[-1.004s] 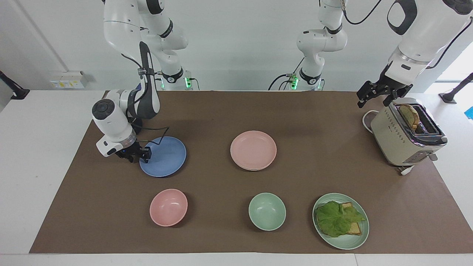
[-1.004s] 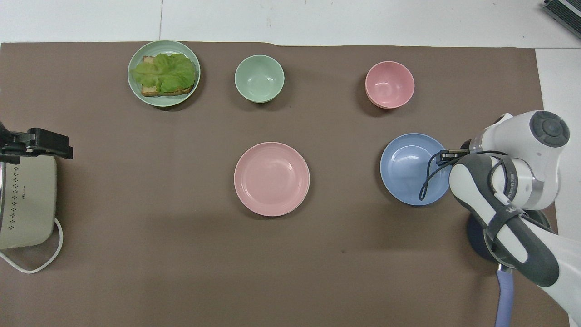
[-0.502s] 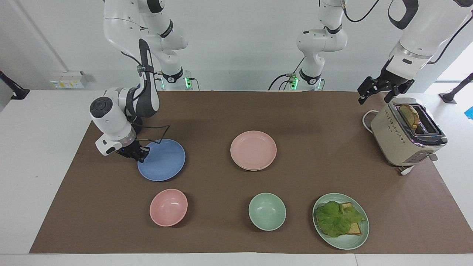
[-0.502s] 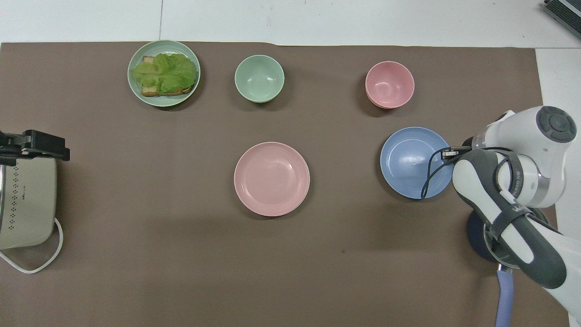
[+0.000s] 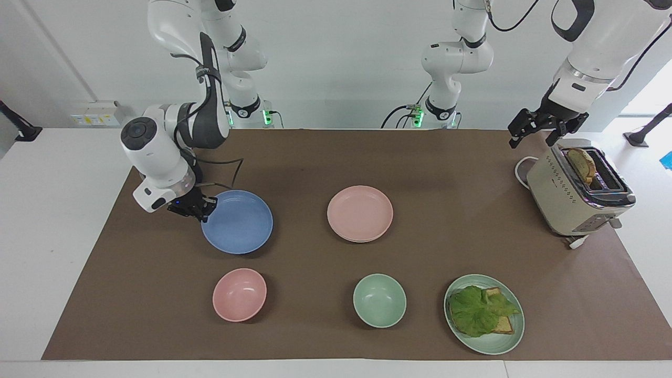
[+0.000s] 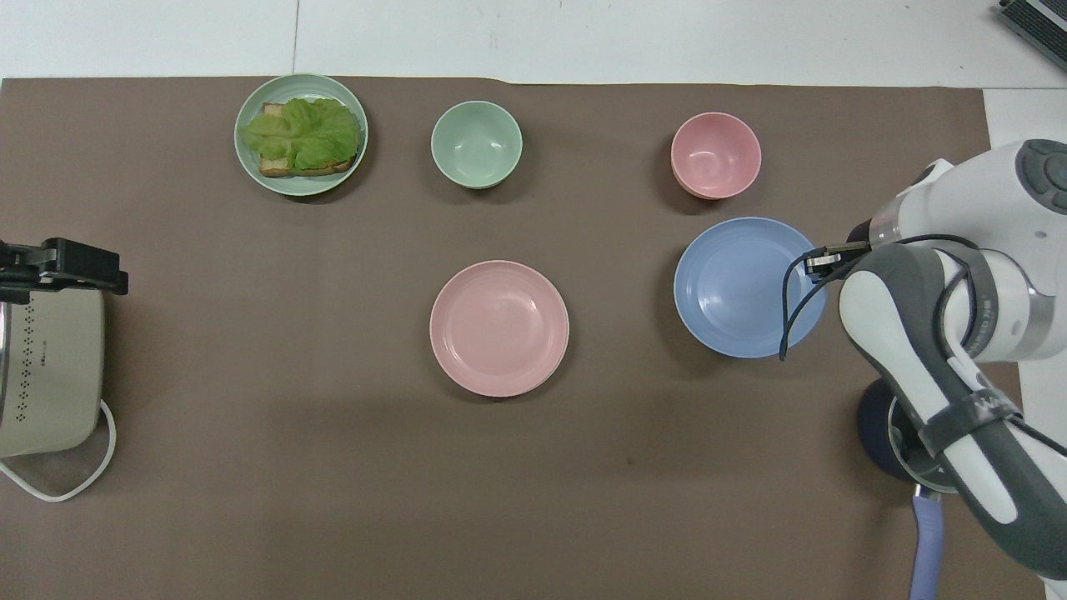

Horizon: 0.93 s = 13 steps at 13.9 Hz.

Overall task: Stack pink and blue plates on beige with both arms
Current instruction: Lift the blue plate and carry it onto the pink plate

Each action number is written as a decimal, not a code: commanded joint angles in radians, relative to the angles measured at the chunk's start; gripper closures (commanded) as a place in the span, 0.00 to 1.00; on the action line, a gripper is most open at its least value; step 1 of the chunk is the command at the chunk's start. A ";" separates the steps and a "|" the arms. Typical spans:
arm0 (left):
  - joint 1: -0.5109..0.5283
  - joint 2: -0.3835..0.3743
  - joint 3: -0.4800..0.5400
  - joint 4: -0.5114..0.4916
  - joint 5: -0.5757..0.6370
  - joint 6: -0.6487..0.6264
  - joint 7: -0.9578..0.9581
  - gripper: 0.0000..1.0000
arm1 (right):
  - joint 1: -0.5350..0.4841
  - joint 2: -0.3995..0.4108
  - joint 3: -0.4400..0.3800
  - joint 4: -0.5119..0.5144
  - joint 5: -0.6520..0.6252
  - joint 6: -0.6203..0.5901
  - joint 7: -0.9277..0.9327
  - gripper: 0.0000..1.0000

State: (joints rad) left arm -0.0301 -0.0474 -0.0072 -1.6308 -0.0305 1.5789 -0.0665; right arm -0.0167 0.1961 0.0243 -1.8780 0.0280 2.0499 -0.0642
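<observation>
The blue plate (image 5: 237, 222) (image 6: 746, 287) hangs a little above the brown mat at the right arm's end, casting a shadow below. My right gripper (image 5: 202, 209) (image 6: 821, 257) is shut on its rim, on the edge toward that end of the table. The pink plate (image 5: 360, 212) (image 6: 498, 327) lies at the mat's middle, with a thin second rim showing under its edge. The beige plate itself is hidden. My left gripper (image 5: 531, 140) (image 6: 67, 265) is open and holds nothing, up in the air over the toaster's edge.
A pink bowl (image 5: 239, 294) (image 6: 715, 155), a green bowl (image 5: 379, 300) (image 6: 476, 143) and a green plate (image 5: 493, 347) (image 6: 300, 188) with lettuce and bread line the mat's edge farthest from the robots. A toaster (image 5: 569, 197) (image 6: 46, 375) holding a slice of bread stands at the left arm's end.
My right gripper closed on the blue plate's rim, lifted it off the mat and carried it slightly toward the middle. The left gripper rose a little, then held still.
</observation>
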 commanded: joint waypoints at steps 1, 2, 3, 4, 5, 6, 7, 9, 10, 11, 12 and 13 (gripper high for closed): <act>0.022 -0.008 -0.008 0.002 0.014 -0.014 0.008 0.00 | -0.006 -0.035 0.046 0.025 0.023 -0.075 -0.036 1.00; 0.028 -0.009 -0.010 0.000 0.014 -0.017 0.008 0.00 | -0.006 -0.037 0.071 0.028 0.029 -0.085 -0.029 1.00; 0.029 -0.008 -0.011 0.002 0.012 -0.007 0.008 0.00 | -0.006 -0.044 0.086 0.022 0.044 -0.083 -0.019 1.00; 0.029 -0.008 -0.011 0.002 0.012 -0.010 0.008 0.00 | 0.000 -0.047 0.106 0.017 0.061 -0.080 0.010 1.00; 0.029 -0.008 -0.011 0.002 0.012 -0.013 0.008 0.00 | 0.023 -0.047 0.115 0.017 0.064 -0.070 0.033 1.00; 0.030 -0.008 -0.011 0.002 0.012 -0.013 0.008 0.00 | 0.058 -0.049 0.115 0.011 0.066 -0.054 0.062 1.00; 0.032 -0.008 -0.011 0.002 0.012 -0.013 0.008 0.00 | 0.090 -0.049 0.115 0.014 0.066 -0.034 0.114 1.00; 0.032 -0.008 -0.011 0.002 0.012 -0.013 0.008 0.00 | 0.148 -0.034 0.118 0.011 0.069 0.014 0.199 1.00; 0.030 -0.008 -0.011 0.002 0.012 -0.013 0.008 0.00 | 0.174 -0.027 0.118 0.010 0.084 0.044 0.234 1.00; 0.030 -0.008 -0.011 0.002 0.012 -0.013 0.008 0.00 | 0.191 -0.027 0.118 0.011 0.113 0.053 0.257 1.00; 0.030 -0.008 -0.011 0.002 0.012 -0.013 0.008 0.00 | 0.208 -0.026 0.118 0.011 0.154 0.062 0.268 1.00; 0.030 -0.008 -0.011 0.002 0.012 -0.013 0.008 0.00 | 0.228 -0.011 0.118 0.010 0.179 0.087 0.271 1.00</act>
State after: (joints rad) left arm -0.0169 -0.0474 -0.0062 -1.6307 -0.0305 1.5772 -0.0665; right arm 0.1991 0.1727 0.1397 -1.8625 0.1529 2.0979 0.1912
